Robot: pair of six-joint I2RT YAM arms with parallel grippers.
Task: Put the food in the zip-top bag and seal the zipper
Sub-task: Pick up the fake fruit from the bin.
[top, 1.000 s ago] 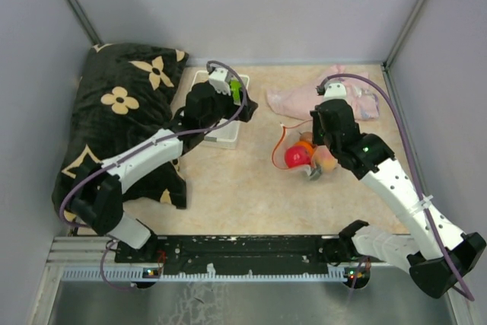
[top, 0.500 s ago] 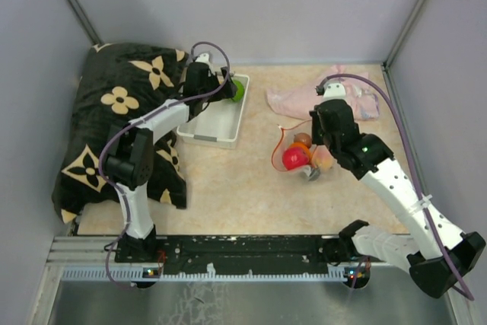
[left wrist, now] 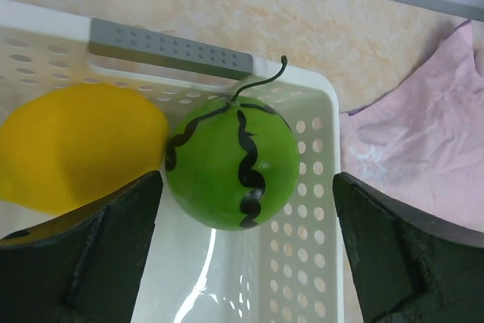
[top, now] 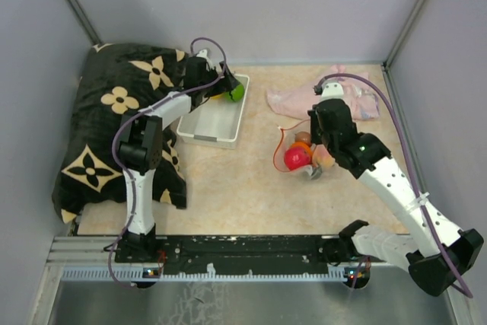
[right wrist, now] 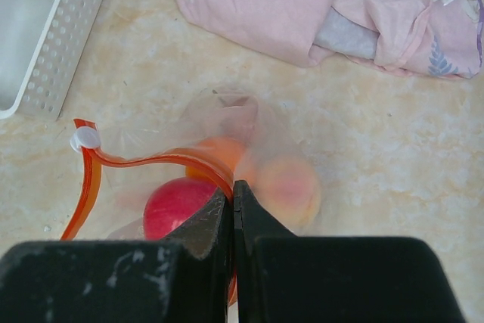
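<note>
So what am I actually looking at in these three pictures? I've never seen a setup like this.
Two white robot arms are bolted to the near edge of a table. One picture looks down from above. The other two come from small cameras on each arm's wrist.

The left pincer stands open at a white basket. A green toy melon shows between its fingers, beside a yellow toy fruit.

The right pincer is shut on the red-orange strip of a clear bag. The bag already holds toy foods, red, orange and peach.

A pink cloth and a dark flowered blanket also lie there.
</note>
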